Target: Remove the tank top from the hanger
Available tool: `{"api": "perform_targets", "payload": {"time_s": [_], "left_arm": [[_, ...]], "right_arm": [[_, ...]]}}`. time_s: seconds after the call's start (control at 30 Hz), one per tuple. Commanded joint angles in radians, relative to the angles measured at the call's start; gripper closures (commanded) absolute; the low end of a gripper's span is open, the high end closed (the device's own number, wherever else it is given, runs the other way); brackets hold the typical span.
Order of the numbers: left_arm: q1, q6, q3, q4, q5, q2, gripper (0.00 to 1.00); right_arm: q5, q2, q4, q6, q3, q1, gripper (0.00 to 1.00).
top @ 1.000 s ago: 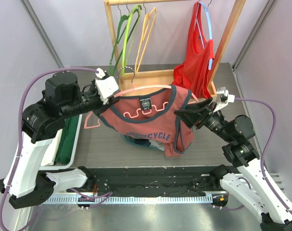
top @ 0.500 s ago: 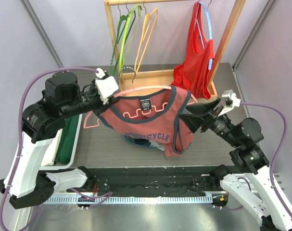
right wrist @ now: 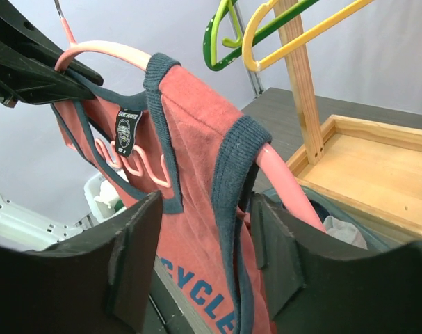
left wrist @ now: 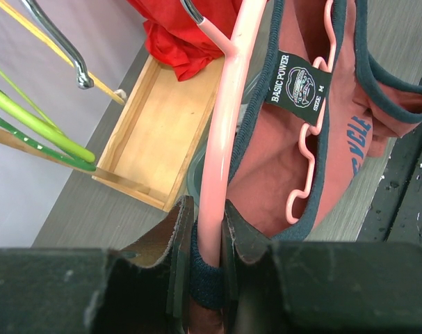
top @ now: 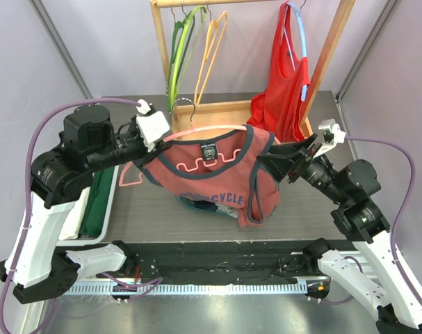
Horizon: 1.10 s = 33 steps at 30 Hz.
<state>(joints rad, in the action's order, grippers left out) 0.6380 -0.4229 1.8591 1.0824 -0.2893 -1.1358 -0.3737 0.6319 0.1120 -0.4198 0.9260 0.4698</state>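
Faded red fabric tank top [top: 211, 177], trimmed in navy with a black label at the neck, hangs on a pink plastic hanger [top: 204, 129] that is held in the air above the grey worktop [top: 148, 209]. The left tool [left wrist: 205, 216] is clamped on the hanger's bar at one shoulder. The right tool [right wrist: 204, 216] has its jaws apart, with the opposite shoulder strap and the hanger's tip between them. Beyond both tools stands a wooden rack [top: 329, 62] carrying a red garment [top: 277, 104].
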Motion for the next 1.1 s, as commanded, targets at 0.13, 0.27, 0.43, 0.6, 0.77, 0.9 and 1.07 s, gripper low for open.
{"api": "perform_targets", "payload": {"time_s": [0.13,0.27,0.43,0.6,0.77,0.9,1.07], "left_arm": [[-0.009,0.012,-0.012,-0.079,-0.036,0.021,1.00],[-0.009,0.012,-0.031,-0.088,-0.021,0.011,1.00],[-0.009,0.000,-0.046,-0.119,0.050,-0.002,1.00],[-0.009,-0.016,-0.067,-0.131,0.102,-0.004,1.00],[-0.009,-0.037,-0.101,-0.141,0.137,0.002,1.00],[-0.009,-0.050,-0.109,-0.141,0.144,0.010,1.00],[-0.009,-0.045,-0.089,-0.134,0.131,0.008,1.00]], "right_arm": [[-0.089,0.038,-0.147,-0.094,0.011,0.001,0.56],[-0.116,0.049,-0.143,-0.116,0.023,0.001,0.76],[-0.123,0.034,-0.091,-0.109,0.059,0.000,0.87],[-0.116,0.009,-0.078,-0.096,0.077,0.001,0.98],[-0.110,0.005,-0.060,-0.083,0.112,0.000,0.99],[-0.084,0.014,-0.017,-0.053,0.155,0.001,0.99],[-0.099,0.074,-0.038,-0.100,0.122,0.001,0.83]]}}
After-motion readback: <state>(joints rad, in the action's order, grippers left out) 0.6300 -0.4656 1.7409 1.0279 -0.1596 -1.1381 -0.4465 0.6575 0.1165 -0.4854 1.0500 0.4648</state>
